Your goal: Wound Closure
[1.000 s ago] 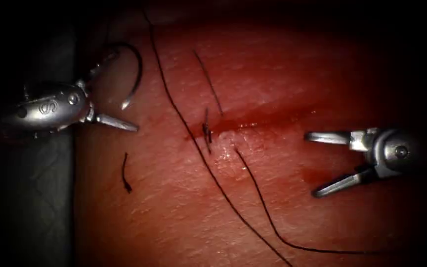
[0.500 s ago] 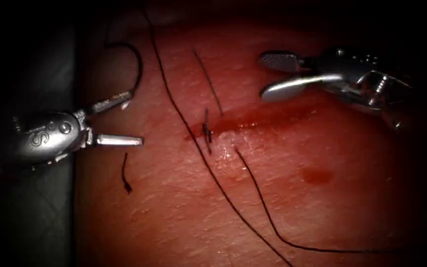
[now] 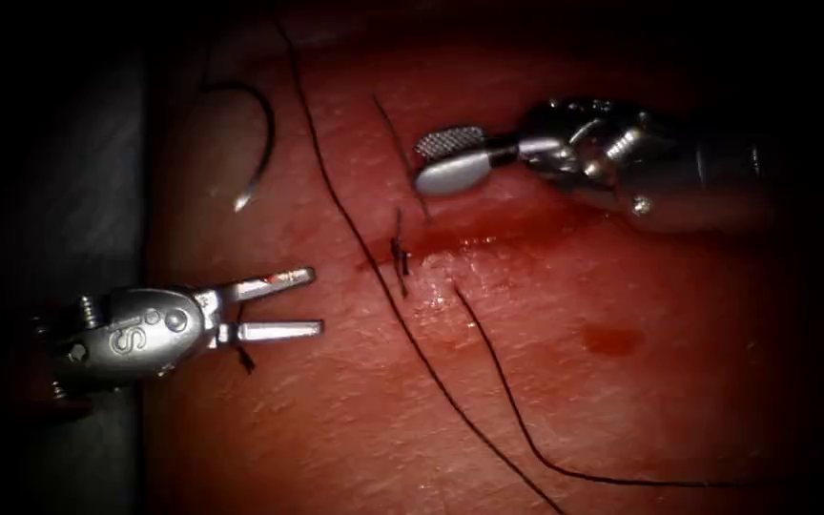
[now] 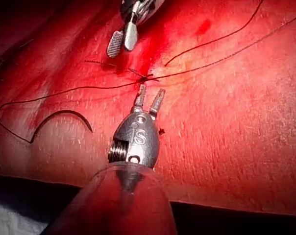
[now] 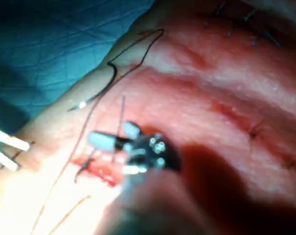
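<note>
Needle lies free on the tissue, far and left of the cut, held by neither of our tools and not in the tissue, with its thread trailing past the knot at the cut's left end. Our left tool hangs near-left of the knot with jaws spread and empty, and our right tool just beyond the cut is likewise spread and holds nothing. We judge one stitch tied and the needle waiting; taking it up calls for a grip on its curve, and we see no containers
</note>
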You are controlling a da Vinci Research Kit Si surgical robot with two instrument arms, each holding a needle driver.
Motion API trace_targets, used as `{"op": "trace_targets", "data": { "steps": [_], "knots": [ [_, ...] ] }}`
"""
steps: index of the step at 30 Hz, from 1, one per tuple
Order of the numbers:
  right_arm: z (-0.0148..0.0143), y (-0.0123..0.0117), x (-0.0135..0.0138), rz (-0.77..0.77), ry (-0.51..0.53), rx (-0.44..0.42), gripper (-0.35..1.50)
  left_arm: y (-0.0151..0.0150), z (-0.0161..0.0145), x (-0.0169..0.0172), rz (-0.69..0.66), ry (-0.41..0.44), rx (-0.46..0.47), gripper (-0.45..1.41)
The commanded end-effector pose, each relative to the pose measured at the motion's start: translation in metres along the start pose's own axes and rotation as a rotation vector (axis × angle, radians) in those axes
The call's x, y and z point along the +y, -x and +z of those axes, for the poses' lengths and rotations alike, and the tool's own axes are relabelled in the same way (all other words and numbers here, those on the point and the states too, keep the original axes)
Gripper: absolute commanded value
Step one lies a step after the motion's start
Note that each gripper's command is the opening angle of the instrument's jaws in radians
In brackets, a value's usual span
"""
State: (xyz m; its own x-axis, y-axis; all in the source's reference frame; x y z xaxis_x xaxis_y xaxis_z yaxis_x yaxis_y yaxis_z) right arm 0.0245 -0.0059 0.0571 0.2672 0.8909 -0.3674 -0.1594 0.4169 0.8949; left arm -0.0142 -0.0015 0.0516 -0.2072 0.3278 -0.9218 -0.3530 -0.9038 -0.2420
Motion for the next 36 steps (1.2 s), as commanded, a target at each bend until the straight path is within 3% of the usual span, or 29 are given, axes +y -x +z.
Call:
{"op": "trace_targets", "data": {
  "steps": [1,9,16,17,18,19,20,25,36],
  "knots": [
    [0.0014,0.0002,0.0007,0.012,-0.001,0.0,1.08,0.0007,0.0006,0.0004,-0.001,0.001,0.001,-0.08],
    [0.003,0.0002,0.0025,0.024,0.017,0.005,1.13,0.0008,0.0,0.0004,0.001,0.004,-0.003,-0.15],
    [0.005,0.001,0.0035,0.028,0.018,-0.018,0.96,0.0006,-0.0001,0.0007,0.001,0.005,-0.002,-0.15],
    [0.005,0.0011,0.0036,0.027,0.02,-0.021,0.79,0.0006,-0.0002,0.0007,0.001,0.006,-0.002,-0.17],
    [0.0049,0.0011,0.0037,0.026,0.02,-0.031,0.44,0.0006,-0.0003,0.0008,0.001,0.006,-0.002,-0.17],
    [0.0047,0.0011,0.0037,0.026,0.025,-0.036,-0.06,0.0005,-0.0003,0.0008,0.001,0.007,-0.001,-0.18],
    [0.0043,0.0011,0.0037,0.027,0.035,-0.036,-0.35,0.0005,-0.0004,0.0008,0.001,0.007,-0.001,-0.18],
    [0.0023,0.0008,0.003,0.008,0.06,0.004,-0.35,0.0006,-0.0005,0.0008,0.001,0.009,-0.001,-0.2],
    [0.0006,0.0,-0.0017,-0.14,-0.012,0.132,-0.35,0.0004,-0.0003,0.0009,0.001,0.006,-0.001,-0.2]
  ]
}}
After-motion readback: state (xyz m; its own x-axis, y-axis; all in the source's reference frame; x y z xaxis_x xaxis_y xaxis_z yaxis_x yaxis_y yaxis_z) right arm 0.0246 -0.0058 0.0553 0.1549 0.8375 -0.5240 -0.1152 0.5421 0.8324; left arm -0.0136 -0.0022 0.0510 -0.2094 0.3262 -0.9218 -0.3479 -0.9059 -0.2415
